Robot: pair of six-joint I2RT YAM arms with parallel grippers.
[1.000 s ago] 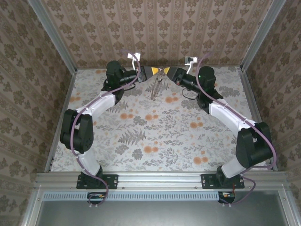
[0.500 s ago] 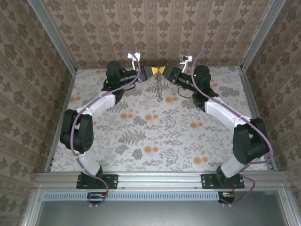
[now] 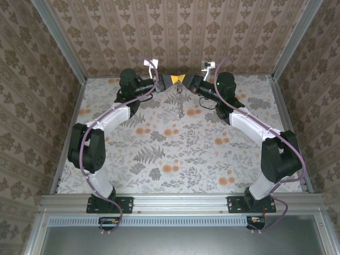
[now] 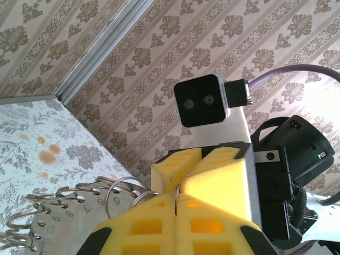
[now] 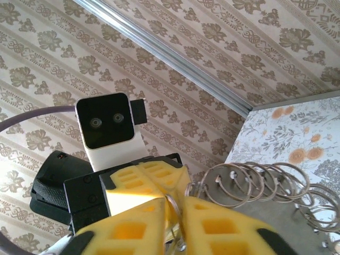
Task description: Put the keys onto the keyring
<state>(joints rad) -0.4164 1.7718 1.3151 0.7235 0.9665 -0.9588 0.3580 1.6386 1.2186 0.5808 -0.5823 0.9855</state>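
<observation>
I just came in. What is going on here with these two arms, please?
Two robot arms reach to the far side of the table and meet tip to tip above it. The left end effector is shut on a thin loop of the keyring. The right end effector is closing on the keyring from the opposite side. The rest of the keyring hangs down below them.

In the left wrist view, small digits stamped beside the row of holes on the flat grey plate of the keyring [image 4: 56, 235] seem to read 10, 9, 8 and 7, though they are tiny and slanted.
</observation>
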